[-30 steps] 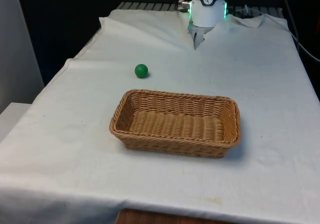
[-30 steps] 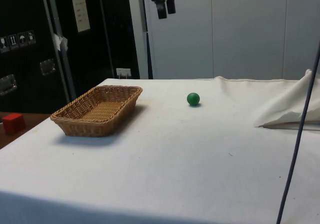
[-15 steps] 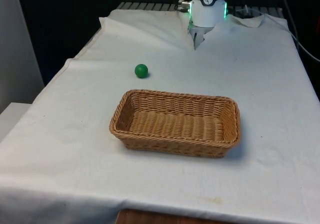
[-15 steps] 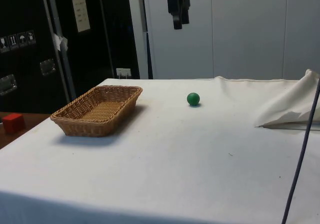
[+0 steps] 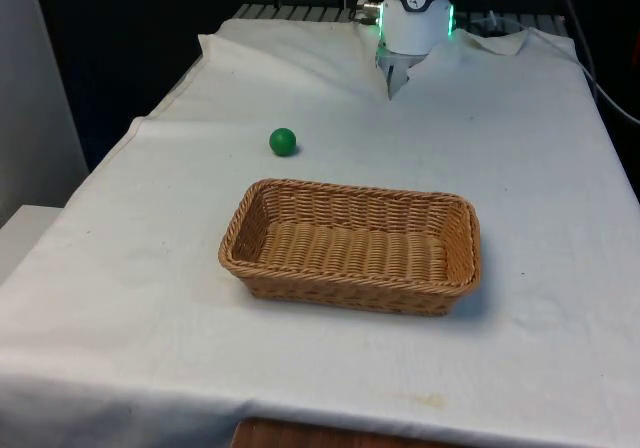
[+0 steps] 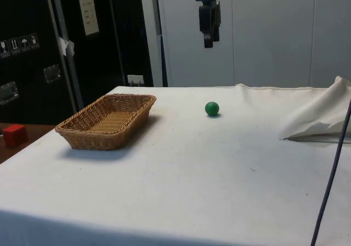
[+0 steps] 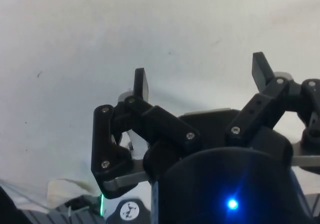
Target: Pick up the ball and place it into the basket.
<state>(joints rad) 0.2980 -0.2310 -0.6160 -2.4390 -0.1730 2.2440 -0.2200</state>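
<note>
A small green ball (image 5: 283, 142) (image 6: 212, 108) rests on the white cloth, behind the basket towards the front view's left. The empty brown wicker basket (image 5: 350, 194) (image 6: 104, 124) stands mid-table. My black gripper (image 6: 208, 44) hangs high in the air, almost straight over the ball in the side view and well apart from it. In the wrist view the gripper (image 7: 200, 76) is open, its two fingertips (image 7: 141, 84) wide apart with only bare cloth beyond them.
The robot's base (image 5: 415, 13) stands at the far end, with a raised fold of cloth (image 5: 396, 76) (image 6: 318, 119) beside it. A dark cable (image 6: 332, 163) hangs near the side camera. A red block (image 6: 13, 134) lies off the table.
The gripper has travelled towards the side view's right and come lower, from over the gap between basket and ball to over the ball. Ball and basket have not moved.
</note>
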